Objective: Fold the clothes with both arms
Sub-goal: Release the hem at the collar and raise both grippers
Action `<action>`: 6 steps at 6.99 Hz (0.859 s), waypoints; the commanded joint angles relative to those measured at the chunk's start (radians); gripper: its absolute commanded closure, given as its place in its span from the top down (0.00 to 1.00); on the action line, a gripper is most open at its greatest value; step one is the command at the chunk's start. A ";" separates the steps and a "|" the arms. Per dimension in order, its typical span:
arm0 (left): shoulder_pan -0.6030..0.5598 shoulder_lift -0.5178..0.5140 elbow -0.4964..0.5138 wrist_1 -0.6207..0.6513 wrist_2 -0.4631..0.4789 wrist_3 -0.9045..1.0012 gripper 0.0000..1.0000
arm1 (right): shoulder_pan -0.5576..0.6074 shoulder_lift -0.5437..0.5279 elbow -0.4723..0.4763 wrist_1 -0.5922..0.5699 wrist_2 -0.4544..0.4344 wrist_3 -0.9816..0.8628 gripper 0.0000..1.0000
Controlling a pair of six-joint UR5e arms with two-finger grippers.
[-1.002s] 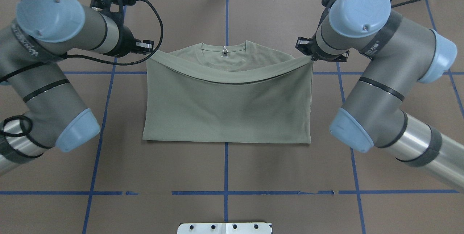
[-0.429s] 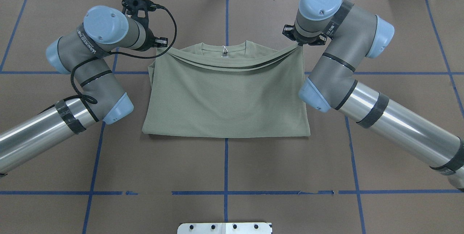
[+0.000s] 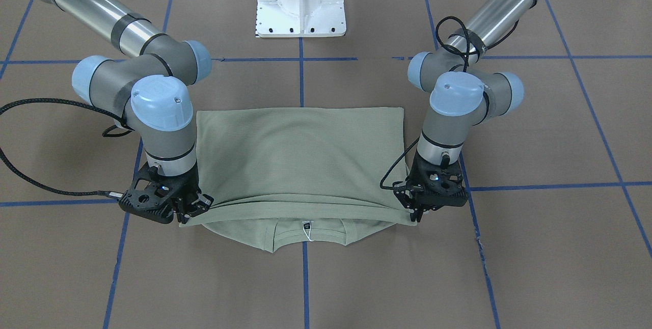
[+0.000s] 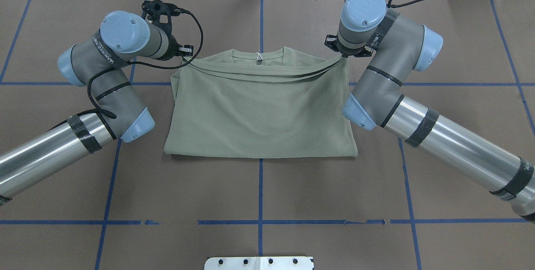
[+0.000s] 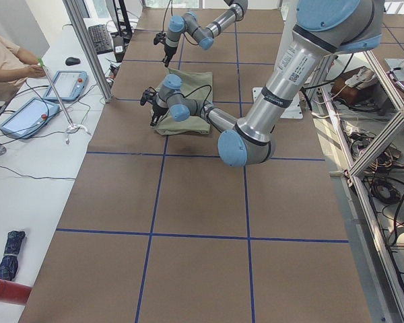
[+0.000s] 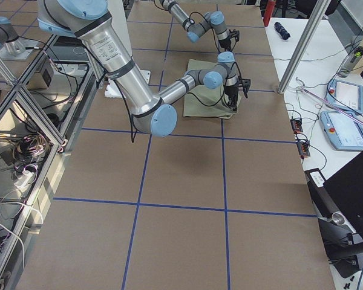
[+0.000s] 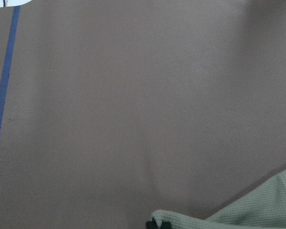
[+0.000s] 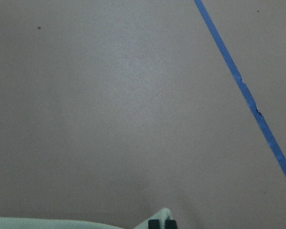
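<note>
The sage-green shirt (image 4: 259, 111) lies on the brown table, folded in half, its lower part laid up over the chest. The collar (image 4: 258, 54) and neck label (image 3: 306, 226) still show beyond the raised hem. My left gripper (image 4: 184, 54) is shut on the hem's left corner, my right gripper (image 4: 343, 54) on its right corner, both low over the shoulders. In the front view the left gripper (image 3: 415, 213) is at the right and the right gripper (image 3: 191, 213) at the left. Each wrist view shows fingertips (image 7: 157, 223) (image 8: 161, 223) pinched on green cloth (image 7: 257, 210).
The white pedestal base (image 3: 300, 3) stands at the robot's side of the table. Blue tape lines (image 4: 260, 190) cross the brown cover. An operator (image 5: 7, 60) and tablets (image 5: 23, 114) are at a side bench beyond the far edge.
Both arms have carried the hem away from the robot toward the collar and come down lower. The fold has flattened and covers more of the chest.
</note>
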 commanded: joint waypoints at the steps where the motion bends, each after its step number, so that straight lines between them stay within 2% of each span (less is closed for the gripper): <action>1: 0.000 0.039 -0.071 -0.035 -0.014 0.120 1.00 | -0.026 -0.018 0.020 0.078 -0.021 -0.001 1.00; 2: 0.001 0.132 -0.186 -0.038 -0.078 0.123 1.00 | -0.006 -0.034 0.065 0.071 0.018 -0.043 1.00; 3: 0.006 0.226 -0.304 -0.042 -0.109 0.106 1.00 | -0.006 -0.098 0.143 0.075 0.034 -0.079 1.00; 4: 0.021 0.315 -0.404 -0.045 -0.109 0.074 1.00 | -0.008 -0.111 0.174 0.071 0.034 -0.079 1.00; 5: 0.094 0.379 -0.478 -0.045 -0.100 -0.036 1.00 | -0.008 -0.111 0.175 0.074 0.033 -0.079 1.00; 6: 0.139 0.433 -0.485 -0.137 -0.094 -0.101 0.97 | -0.009 -0.111 0.176 0.075 0.031 -0.079 1.00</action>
